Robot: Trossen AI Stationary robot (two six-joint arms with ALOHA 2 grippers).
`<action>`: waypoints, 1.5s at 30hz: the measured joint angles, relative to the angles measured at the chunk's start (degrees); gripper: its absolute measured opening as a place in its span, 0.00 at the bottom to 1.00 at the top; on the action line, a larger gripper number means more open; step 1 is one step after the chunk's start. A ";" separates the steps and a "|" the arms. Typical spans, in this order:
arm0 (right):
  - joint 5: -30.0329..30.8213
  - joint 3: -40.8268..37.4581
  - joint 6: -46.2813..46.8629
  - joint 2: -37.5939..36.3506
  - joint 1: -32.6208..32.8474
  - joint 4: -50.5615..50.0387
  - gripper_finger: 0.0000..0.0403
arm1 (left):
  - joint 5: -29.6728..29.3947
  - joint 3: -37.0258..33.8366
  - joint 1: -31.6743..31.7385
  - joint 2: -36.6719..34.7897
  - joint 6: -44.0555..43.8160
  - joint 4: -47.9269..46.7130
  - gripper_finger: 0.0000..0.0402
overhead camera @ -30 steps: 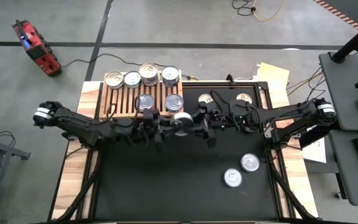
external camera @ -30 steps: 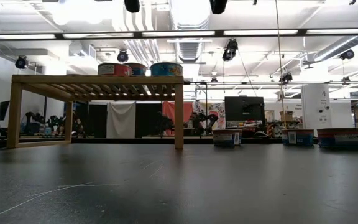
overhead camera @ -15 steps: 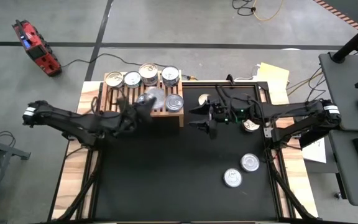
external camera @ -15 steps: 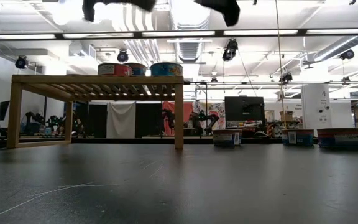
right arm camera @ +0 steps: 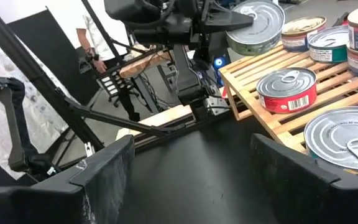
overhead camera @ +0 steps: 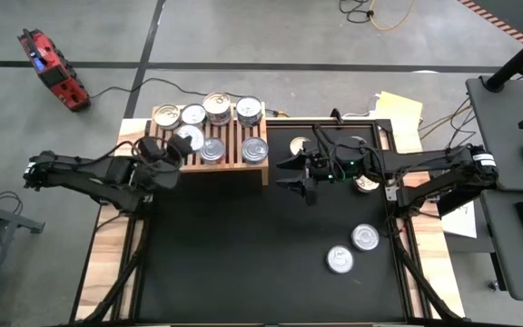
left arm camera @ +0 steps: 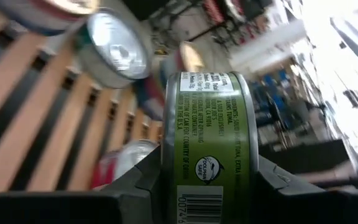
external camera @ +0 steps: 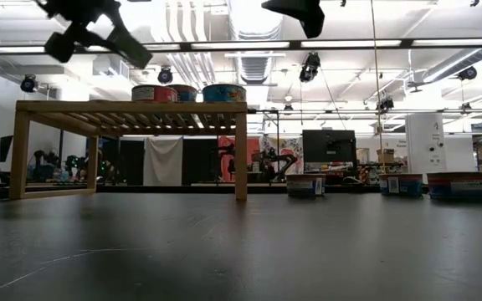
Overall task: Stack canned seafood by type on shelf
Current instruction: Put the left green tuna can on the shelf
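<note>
The shelf (overhead camera: 209, 145) stands at the desk's (overhead camera: 243, 263) far left corner and carries seven tins: four in a back row (overhead camera: 207, 111) (the third looks stacked two high) and, nearer, a red-labelled tin (overhead camera: 212, 151) and a plain silver tin (overhead camera: 255, 150).

The left gripper (overhead camera: 172, 148) hovers over the shelf's left end, its jaws closed on a green-labelled tin (left arm camera: 207, 149), which sits clamped between the two fingers with its lid facing up. Half a second ago this gripper was nearer the shelf's middle; it has carried the tin leftward.

Right of the shelf, the right gripper (overhead camera: 300, 170) hangs above the desk with jaws spread wide and empty, unmoved. Two tins (overhead camera: 352, 248) lie well right of the shelf, toward the desk's near edge.
</note>
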 joint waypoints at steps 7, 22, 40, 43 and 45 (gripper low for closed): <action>0.02 0.00 -0.71 0.00 -0.02 0.04 0.79 | -0.06 0.00 0.20 1.03 -15.87 -12.45 0.29; 0.05 -0.02 -0.99 0.02 -0.02 0.09 0.76 | 12.61 -0.07 0.18 1.06 -19.68 -23.92 0.31; 0.59 -0.02 -1.54 0.02 -0.02 0.09 0.75 | 11.93 -0.07 0.24 1.20 -18.84 -27.89 0.32; 0.59 -0.02 -1.56 0.02 -0.02 0.11 0.76 | 11.92 -0.07 0.24 1.23 -20.47 -27.92 0.33; 0.59 -0.02 -1.54 0.02 -0.02 0.09 0.77 | 11.92 -0.07 0.24 1.23 -21.50 -27.94 0.33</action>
